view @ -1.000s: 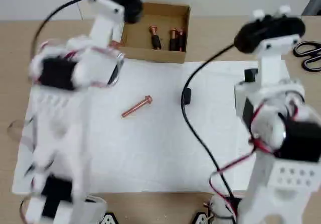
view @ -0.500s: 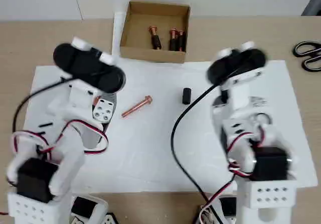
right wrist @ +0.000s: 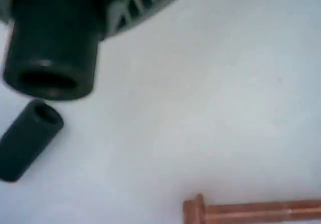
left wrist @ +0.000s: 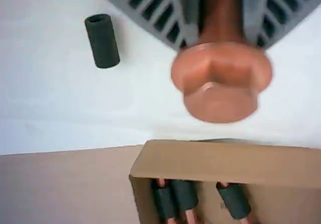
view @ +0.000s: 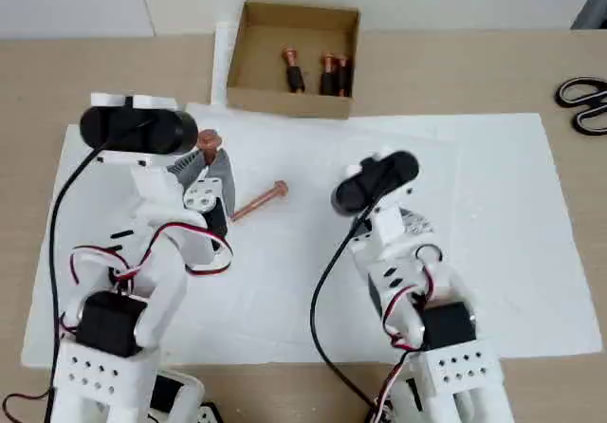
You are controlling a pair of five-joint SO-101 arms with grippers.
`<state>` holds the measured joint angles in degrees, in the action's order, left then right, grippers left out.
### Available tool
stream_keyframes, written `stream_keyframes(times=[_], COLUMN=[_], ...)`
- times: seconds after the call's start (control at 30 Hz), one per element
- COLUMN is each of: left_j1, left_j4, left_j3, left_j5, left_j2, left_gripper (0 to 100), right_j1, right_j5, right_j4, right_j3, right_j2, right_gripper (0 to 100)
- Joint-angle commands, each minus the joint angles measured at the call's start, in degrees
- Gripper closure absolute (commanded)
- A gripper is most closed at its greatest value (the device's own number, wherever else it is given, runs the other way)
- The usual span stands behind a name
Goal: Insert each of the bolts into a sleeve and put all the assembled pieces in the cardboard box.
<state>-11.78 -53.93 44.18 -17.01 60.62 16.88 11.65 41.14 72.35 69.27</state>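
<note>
Your left tool [left wrist: 220,5] grips a copper, flange-headed bolt [left wrist: 220,78] near the cardboard box [left wrist: 225,161]. Your right tool [right wrist: 65,8] clamps a black tubular sleeve [right wrist: 50,58] above the white sheet [right wrist: 210,108], beside a second sleeve [right wrist: 27,138] lying loose.

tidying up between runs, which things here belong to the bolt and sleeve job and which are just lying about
Job: held bolt, loose bolt, held sleeve, loose sleeve, cardboard box, three assembled pieces in it.
Lying about: scissors, white paper sheet.
</note>
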Motion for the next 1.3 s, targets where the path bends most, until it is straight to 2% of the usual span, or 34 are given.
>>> stream_keyframes(times=[0.0, 0.13, 0.23, 0.57, 0.73, 1.0, 1.27], left_j1=[-1.49, -3.08, -4.13, -10.37, -12.22, -12.13, -12.22], left_j4=[3.52, 3.6, 7.03, 23.38, 23.56, 23.56, 23.82], left_j3=[1.36, 3.03, 4.44, 12.18, 12.53, 12.53, 12.44], left_j5=[-0.35, -0.35, -0.35, -0.7, -0.79, -7.65, -7.74], left_j2=[1.49, 1.23, 1.14, 1.41, 1.49, 1.49, 1.49], left_gripper=[99, 99, 99, 99, 99, 99, 99], right_j1=[1.63, 3.74, 6.29, 15.87, 16.22, 16.22, 16.31], right_j5=[-1.85, -8.44, -11.87, -12.84, -12.84, -12.84, -12.84], right_j4=[-8.22, -10.95, -11.12, -11.21, -10.51, -10.24, -10.24], right_j3=[5.27, 10.11, 12.57, 21.71, 24.09, 24.09, 24.09], right_j2=[4.7, 8.84, 11.82, 26.24, 34.59, 33.8, 33.71], right_gripper=[99.4, 99.4, 99.4, 99.4, 99.4, 99.4, 99.4])
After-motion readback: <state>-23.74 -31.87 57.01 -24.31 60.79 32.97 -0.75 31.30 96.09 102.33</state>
